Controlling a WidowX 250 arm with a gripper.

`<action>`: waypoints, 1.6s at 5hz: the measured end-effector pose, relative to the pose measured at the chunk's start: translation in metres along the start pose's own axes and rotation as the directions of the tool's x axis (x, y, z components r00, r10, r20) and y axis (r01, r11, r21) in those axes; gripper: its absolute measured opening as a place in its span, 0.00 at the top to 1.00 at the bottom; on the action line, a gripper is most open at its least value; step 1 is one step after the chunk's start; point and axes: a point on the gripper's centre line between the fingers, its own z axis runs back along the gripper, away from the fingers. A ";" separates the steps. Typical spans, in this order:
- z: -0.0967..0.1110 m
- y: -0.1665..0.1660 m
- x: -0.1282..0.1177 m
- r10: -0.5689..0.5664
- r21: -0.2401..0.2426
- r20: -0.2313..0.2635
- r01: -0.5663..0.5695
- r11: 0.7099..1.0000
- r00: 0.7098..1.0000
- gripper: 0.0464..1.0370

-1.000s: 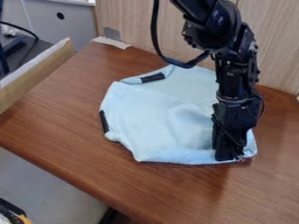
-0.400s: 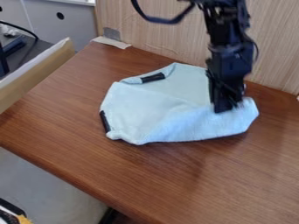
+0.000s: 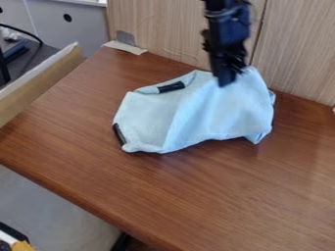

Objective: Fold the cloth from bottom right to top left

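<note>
Brown wood-grain table [image 3: 222,206], biggest thing here, runs across most of the view. Pale wood-grain panel [image 3: 294,59] stands upright along its far side. Grey cabinet front [image 3: 82,27] with a round dark hole, upper left; tan board [image 3: 42,81] edges in at the left, beside the table. Light blue fabric cloth [image 3: 219,120] is on the far half of the table, near the panel: left part low on the wood, right part pulled up into a peak with folds sloping down from it. I'm the black two-finger gripper [image 3: 231,77], pointing down at that peak, upper middle-right; jaws closed on the cloth, gripping its raised part. Beige strip [image 3: 124,47] lies at the table's far left corner. Two short black strips: one [image 3: 171,87] on the cloth's upper left edge, one [image 3: 118,134] at its left edge.
</note>
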 end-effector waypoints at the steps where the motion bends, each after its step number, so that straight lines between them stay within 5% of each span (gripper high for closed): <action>1: -0.010 0.036 -0.007 0.074 -0.005 -0.013 -0.074 0.997 0.997 0.97; 4: -0.057 0.071 -0.021 0.141 -0.030 -0.073 -0.144 0.989 0.987 0.97; 6: -0.060 0.075 -0.024 0.152 -0.006 -0.077 -0.153 0.988 0.985 0.95; 8: -0.063 0.073 -0.036 0.206 0.014 -0.115 -0.205 0.979 0.972 0.51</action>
